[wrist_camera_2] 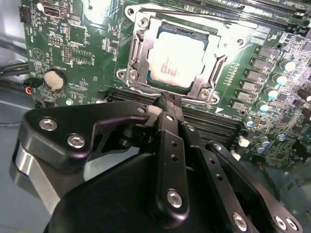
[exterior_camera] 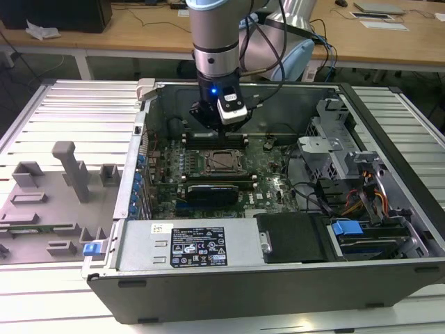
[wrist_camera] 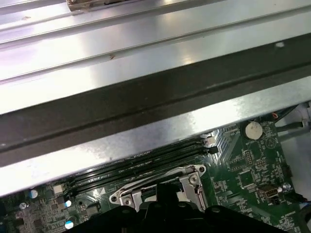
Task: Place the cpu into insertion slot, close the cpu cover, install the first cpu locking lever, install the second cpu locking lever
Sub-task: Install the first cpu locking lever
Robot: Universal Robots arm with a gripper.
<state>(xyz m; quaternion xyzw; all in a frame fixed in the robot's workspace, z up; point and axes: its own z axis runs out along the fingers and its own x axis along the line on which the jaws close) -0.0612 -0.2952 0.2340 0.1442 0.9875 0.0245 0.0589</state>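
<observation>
Hand (wrist_camera_2: 165, 104), fingers pressed together, just beside cpu cover (wrist_camera_2: 142, 51) edge, cpu (wrist_camera_2: 177, 60) seated inside.

black screw-studded pincer (wrist_camera_2: 165, 104), silver arm (exterior_camera: 214, 31)

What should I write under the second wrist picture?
Black gripper, shut, beside the silvery-grey square cpu under its metal cpu cover.

Arm (exterior_camera: 215, 42) vertical, pincer (wrist_camera_2: 165, 104) fingertips pressed together.
</observation>
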